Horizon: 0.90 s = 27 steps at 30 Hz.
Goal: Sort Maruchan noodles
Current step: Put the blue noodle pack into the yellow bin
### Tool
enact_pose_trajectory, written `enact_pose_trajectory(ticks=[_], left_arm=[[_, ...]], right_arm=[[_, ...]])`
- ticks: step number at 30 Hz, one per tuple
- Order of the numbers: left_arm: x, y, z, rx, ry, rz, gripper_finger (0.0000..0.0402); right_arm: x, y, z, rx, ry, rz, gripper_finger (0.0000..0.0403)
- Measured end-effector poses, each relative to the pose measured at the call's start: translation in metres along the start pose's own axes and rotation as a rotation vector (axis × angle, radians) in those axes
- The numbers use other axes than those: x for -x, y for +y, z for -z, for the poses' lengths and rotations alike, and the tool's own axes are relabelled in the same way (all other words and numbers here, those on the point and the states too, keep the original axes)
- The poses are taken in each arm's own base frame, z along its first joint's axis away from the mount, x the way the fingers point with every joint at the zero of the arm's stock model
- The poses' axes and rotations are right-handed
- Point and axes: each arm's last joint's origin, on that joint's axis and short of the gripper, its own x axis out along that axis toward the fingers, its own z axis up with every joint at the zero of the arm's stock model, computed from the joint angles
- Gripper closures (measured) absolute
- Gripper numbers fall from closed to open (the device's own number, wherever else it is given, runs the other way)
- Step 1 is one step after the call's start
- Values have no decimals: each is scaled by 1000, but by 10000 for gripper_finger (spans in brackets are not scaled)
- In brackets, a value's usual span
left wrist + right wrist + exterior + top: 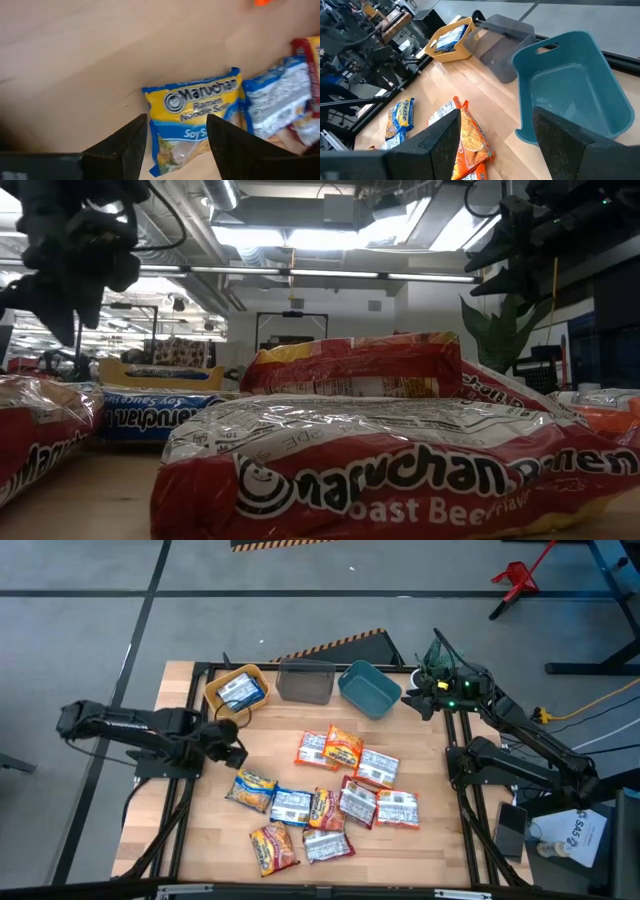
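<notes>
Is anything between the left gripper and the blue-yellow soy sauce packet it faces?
Nothing visible. The left gripper is open above bare table, with the soy sauce packet directly ahead; the neighbouring blue-white packet lies beside it, not in front.

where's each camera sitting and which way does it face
High: overhead, straight down on table; both arms.
Low: table height, level across red packet; arms overhead.
Left wrist: over the blue-yellow packet; open left gripper.
Right wrist: toward teal bin; open right gripper.
Shared: yellow bin in high and right wrist.
</notes>
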Motion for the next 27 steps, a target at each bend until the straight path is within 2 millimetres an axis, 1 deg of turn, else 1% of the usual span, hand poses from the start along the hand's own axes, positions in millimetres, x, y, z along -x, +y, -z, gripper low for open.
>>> enact_pose_trajectory(ticks=[7, 11, 16, 20, 23, 27], left_arm=[[-9, -8, 17, 19, -2, -67, 205], [-20, -9, 25, 34, -17, -103, 205], [-39, -5, 34, 57, -14, -86, 205], [-53, -4, 40, 110, -11, -1, 205], [-61, -3, 45, 132, 5, 30, 205], [-66, 0, 51, 147, 23, 21, 205]], right_arm=[[0, 0, 0, 0, 0, 0, 169], [0, 0, 0, 0, 0, 0, 169], [0, 0, 0, 0, 0, 0, 169], [0, 0, 0, 0, 0, 0, 169], [0, 0, 0, 0, 0, 0, 169], [0, 0, 0, 0, 1, 0, 169]])
